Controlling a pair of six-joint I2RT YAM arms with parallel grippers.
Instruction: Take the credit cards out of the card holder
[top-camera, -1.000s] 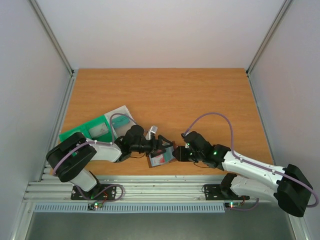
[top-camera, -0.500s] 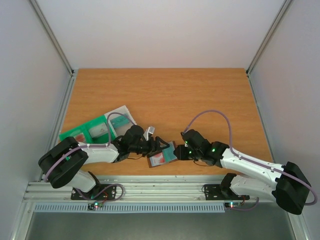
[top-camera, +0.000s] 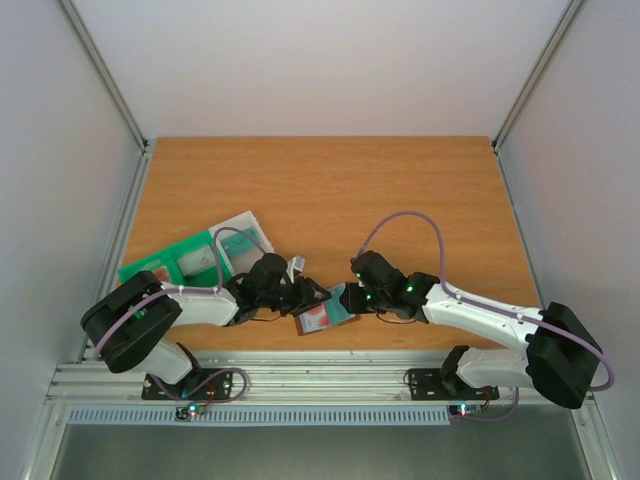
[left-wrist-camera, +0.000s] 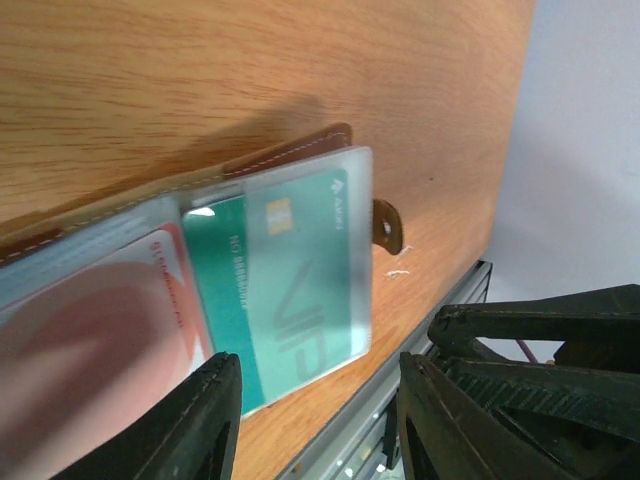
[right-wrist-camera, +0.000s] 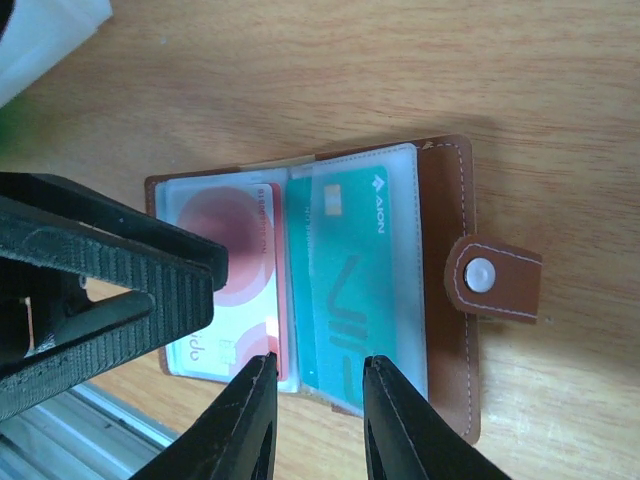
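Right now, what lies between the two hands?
The open card holder, holding a red-blotched card and a teal card; the top view shows it.

Brown card holder (right-wrist-camera: 445, 300) lies open, flat; teal and seemingly pink credit cards (right-wrist-camera: 345, 290) sleeved inside.

The teal card (right-wrist-camera: 350, 300) in the right pocket of the card holder (right-wrist-camera: 445, 330) carries the brand "AION" beside a triangular logo. Larger pale lettering below appears to read "VIP". Print on the red-and-white card (right-wrist-camera: 225, 300) is illegible.

Brown card holder (right-wrist-camera: 442, 300), teal card (right-wrist-camera: 345, 290), white card (right-wrist-camera: 222, 300) with red circles
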